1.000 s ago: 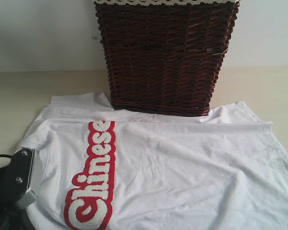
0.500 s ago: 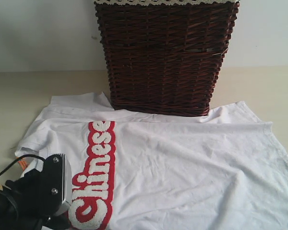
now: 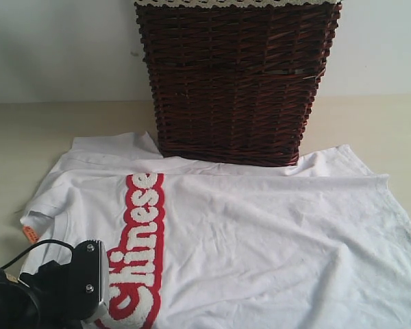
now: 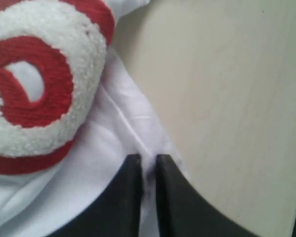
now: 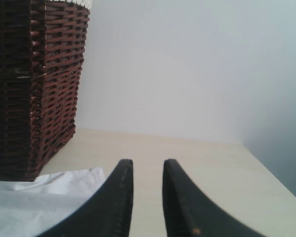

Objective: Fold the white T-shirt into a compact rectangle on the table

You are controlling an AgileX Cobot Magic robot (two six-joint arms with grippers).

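Left gripper [image 4: 148, 160] pinched narrow on white T-shirt [image 3: 260, 233] edge.
Right gripper [image 5: 148, 165] slightly parted, empty; dark wicker basket [image 3: 236, 82] on table [image 3: 27, 130] against the garment's far edge.

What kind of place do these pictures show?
Probably an indoor robot test bench, not a lived-in room: a pale table against a plain wall, with a wicker basket and a white T-shirt laid out.

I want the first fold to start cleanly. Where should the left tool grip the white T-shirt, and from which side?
I'd pinch the white T-shirt at its seamed edge beside the fuzzy red-and-white letter, coming from the table side. The cloth lies thin and flat there; the letter is bulky. The left tool is pinching that edge.
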